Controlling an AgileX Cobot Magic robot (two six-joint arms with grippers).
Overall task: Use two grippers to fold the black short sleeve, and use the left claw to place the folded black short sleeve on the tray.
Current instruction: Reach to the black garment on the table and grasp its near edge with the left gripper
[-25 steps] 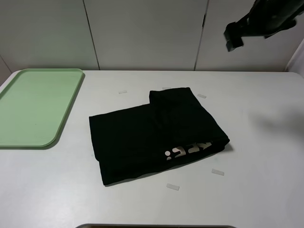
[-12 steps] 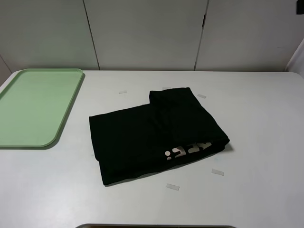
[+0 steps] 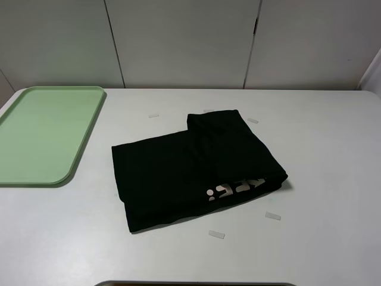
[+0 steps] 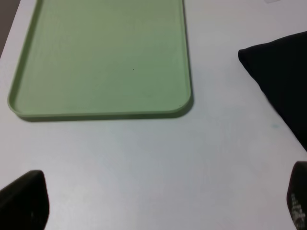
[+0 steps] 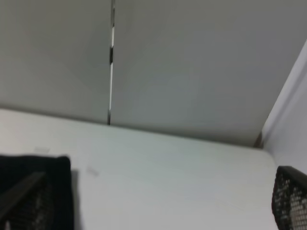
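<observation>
The black short sleeve (image 3: 196, 170) lies folded in a rough rectangle in the middle of the white table, with pale letters showing at its front right edge. The pale-green tray (image 3: 41, 134) lies empty at the far left. Neither gripper shows in the exterior high view. In the left wrist view the left gripper (image 4: 160, 211) is open and empty above bare table, between the tray (image 4: 100, 57) and a corner of the shirt (image 4: 283, 81). In the right wrist view the right gripper (image 5: 153, 211) is open and empty, held high, with the shirt's edge (image 5: 48, 177) below.
Small white tape strips lie on the table around the shirt (image 3: 272, 215), (image 3: 216, 234), (image 3: 154, 115), (image 3: 253, 120). Grey wall panels (image 3: 178, 42) close off the back edge. A dark rim (image 3: 196, 283) shows at the table's front edge.
The right arm, at the upper right of the exterior view one second ago, has moved out of that view. The shirt and tray have not moved.
</observation>
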